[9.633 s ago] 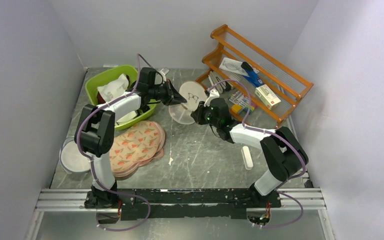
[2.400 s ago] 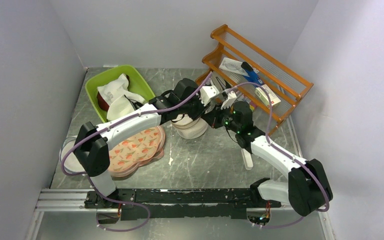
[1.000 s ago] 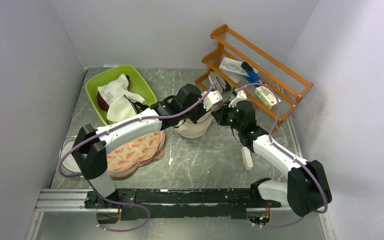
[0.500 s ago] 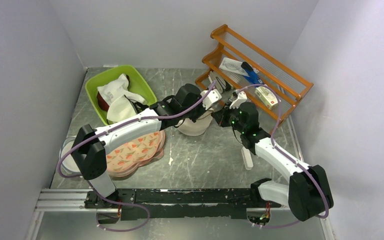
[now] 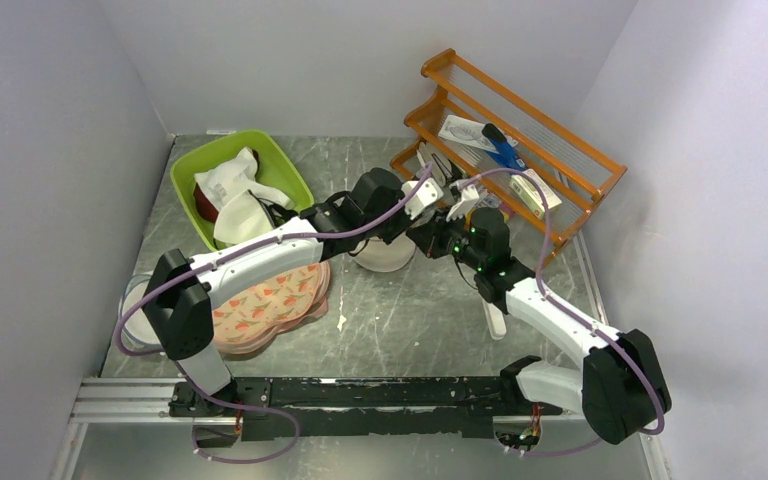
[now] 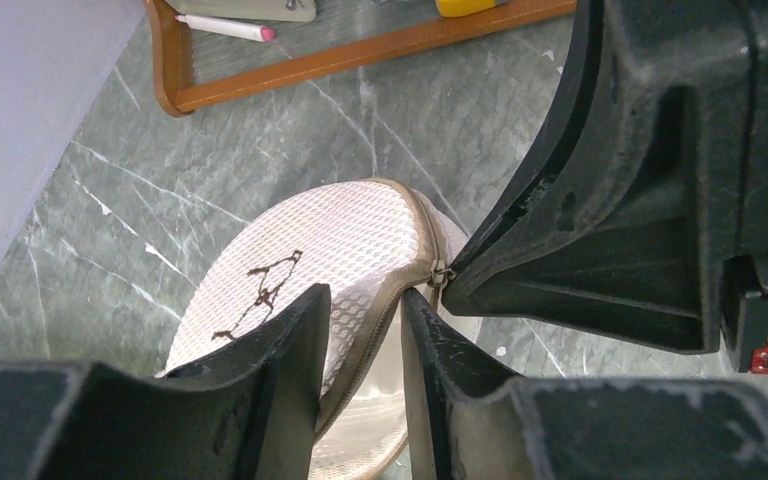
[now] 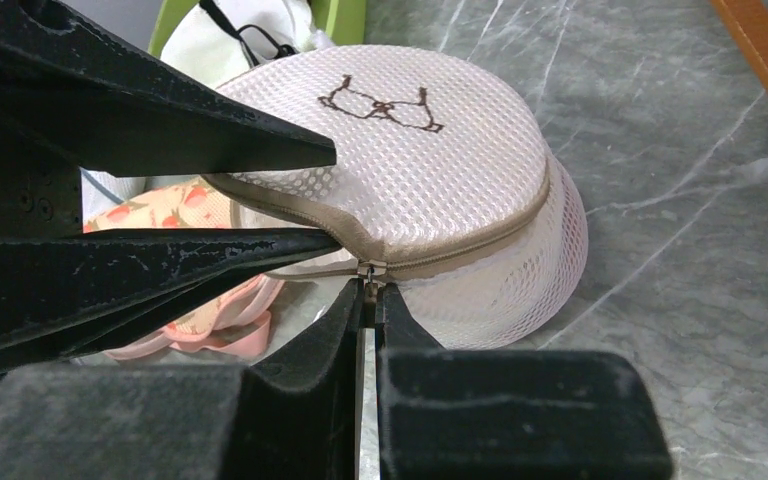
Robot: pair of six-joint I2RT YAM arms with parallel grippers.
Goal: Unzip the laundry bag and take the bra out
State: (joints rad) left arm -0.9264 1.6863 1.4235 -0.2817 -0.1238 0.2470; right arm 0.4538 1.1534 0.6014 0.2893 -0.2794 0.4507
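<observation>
Surface: I worked over a grey-green marbled table (image 5: pixel 410 320) streaked with pale veins.
Room: Plain pale walls (image 5: pixel 360 60) closed in the table on three sides. An orange wooden rack (image 6: pixel 360 55) stood at the far right. A lime-green basin (image 5: pixel 185 190) of white garments sat at the far left, with peach fruit-printed pads (image 5: pixel 270 290) in front of it.
Laundry bag: The laundry bag (image 7: pixel 430 150) was a small round drum of whitish mesh. A dark bra outline (image 7: pixel 380 105) was drawn on its top face and a beige zip tape ran around the rim.
Position: The bag sat on the table between the basin and the rack, just beside the pads, its top face tilted. From the top camera my left arm hid most of it.
Zip: The zipper pull (image 7: pixel 368 270) hung at the rim. To its right, in the right wrist view, the zip was closed.
Right gripper: The right gripper (image 7: pixel 368 290) had its fingers pressed together, pinching the zipper pull.
Left gripper: The left gripper (image 6: pixel 365 300) had its fingers spread, one over the top face and one below the rim, with the zip tape running between them.
</observation>
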